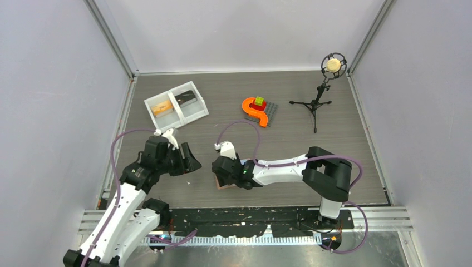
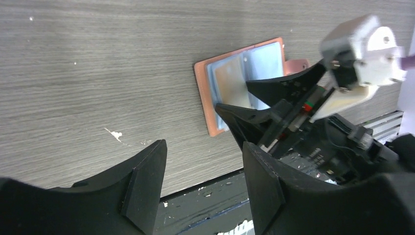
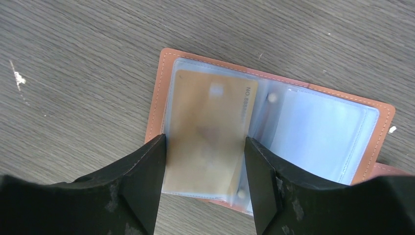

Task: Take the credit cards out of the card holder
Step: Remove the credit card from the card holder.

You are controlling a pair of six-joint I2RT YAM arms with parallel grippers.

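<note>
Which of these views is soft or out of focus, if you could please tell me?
Right wrist: the tan card in the card holder looks hazy, its print half legible. Left wrist: the right arm's white housing is blurred and overbright. Top external: evenly lit, sharp.

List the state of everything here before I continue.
card holder: lying open, pockets up
gold card: tucked in one pocket
right hand: closed on the gold card
left hand: open, empty
white tray: one item in each compartment
</note>
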